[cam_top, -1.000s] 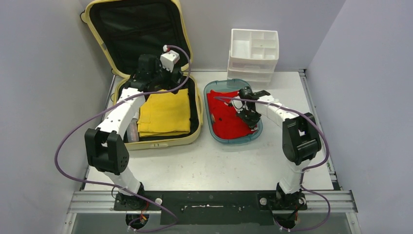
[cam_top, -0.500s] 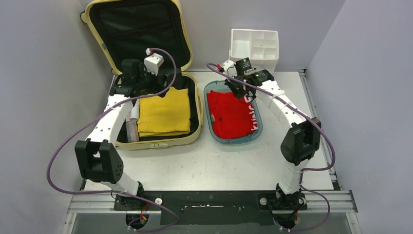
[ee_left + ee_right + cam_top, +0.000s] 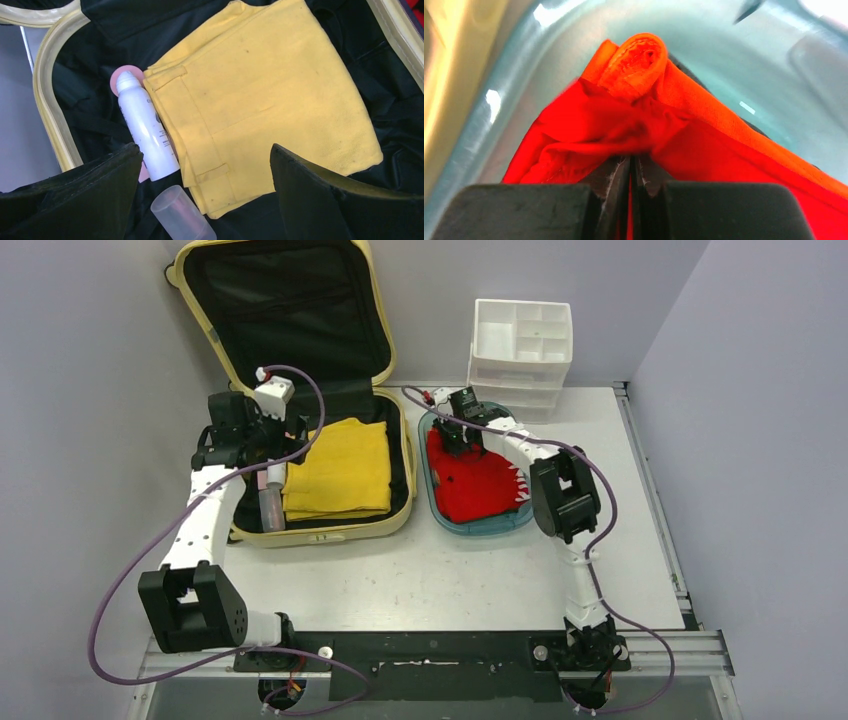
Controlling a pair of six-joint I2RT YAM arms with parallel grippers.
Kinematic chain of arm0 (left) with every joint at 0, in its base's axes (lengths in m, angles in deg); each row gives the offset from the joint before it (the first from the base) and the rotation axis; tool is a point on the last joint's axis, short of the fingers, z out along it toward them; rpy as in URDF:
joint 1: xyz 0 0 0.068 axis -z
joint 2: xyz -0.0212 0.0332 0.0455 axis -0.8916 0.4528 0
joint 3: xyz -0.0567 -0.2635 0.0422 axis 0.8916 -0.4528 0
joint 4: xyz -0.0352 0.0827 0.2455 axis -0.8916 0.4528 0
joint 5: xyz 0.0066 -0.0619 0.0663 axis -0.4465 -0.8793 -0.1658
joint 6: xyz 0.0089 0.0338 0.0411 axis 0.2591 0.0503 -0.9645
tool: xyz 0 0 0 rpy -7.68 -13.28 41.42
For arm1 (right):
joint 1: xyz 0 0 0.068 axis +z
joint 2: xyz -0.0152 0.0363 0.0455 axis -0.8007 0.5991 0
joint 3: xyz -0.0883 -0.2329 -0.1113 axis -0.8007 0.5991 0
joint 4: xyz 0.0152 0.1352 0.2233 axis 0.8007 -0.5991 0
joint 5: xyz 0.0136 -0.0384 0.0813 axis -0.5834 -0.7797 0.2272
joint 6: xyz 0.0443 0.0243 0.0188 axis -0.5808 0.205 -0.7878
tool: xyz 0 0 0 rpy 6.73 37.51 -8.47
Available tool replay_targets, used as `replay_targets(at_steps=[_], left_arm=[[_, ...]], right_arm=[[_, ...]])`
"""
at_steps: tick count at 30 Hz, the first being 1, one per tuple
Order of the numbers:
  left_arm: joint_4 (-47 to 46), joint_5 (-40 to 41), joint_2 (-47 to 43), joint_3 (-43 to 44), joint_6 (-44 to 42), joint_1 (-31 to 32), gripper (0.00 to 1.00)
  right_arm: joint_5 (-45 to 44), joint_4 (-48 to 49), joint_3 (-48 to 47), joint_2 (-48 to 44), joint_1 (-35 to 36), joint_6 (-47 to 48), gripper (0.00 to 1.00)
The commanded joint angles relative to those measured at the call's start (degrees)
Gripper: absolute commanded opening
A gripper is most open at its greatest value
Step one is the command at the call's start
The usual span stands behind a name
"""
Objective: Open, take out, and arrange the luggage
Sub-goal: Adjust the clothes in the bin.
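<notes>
Luggage (image 3: 335,531): 10 o'clock on surface, lid up; yellow garment (image 3: 260,100) and white spray bottle (image 3: 145,130) inside.
Left gripper (image 3: 202,156): spread wide over them, empty.
Right gripper (image 3: 631,165): pinching red garment (image 3: 624,115) in teal tray (image 3: 704,45), 1 o'clock.
Writing: garment lettering and bottle print unreadable.

The luggage (image 3: 290,310) lid stands upright, blocking the far side; the table (image 3: 430,570) in front lies open.

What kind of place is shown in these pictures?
Probably a robotics test bench: two arms bolted at the table edge, plain walls around it, staged props like the luggage and teal tray.
</notes>
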Motion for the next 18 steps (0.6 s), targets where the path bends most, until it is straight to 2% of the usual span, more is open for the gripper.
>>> replay_targets(at_steps=[1, 4, 13, 18], left_arm=[[-1.29, -0.97, -2.7, -1.69, -0.75, -0.21, 0.97], [-1.76, -0.96, -2.84, -2.85, -0.6, -0.21, 0.97], [-2.29, -1.87, -2.93, -3.19, -0.47, -0.21, 0.97], [-2.86, -2.53, -2.46, -3.31, 0.39, -0.21, 0.97]], right_arm=[[-4.47, 7.49, -0.66, 1.3, 0.78, -5.85, 0.0], [-6.33, 11.69, 2.17, -2.1, 0.87, -7.66, 0.0], [-6.72, 11.4, 3.52, -15.91, -1.65, -7.13, 0.0], [-9.69, 13.7, 6.38, -18.24, -4.78, -4.83, 0.0]])
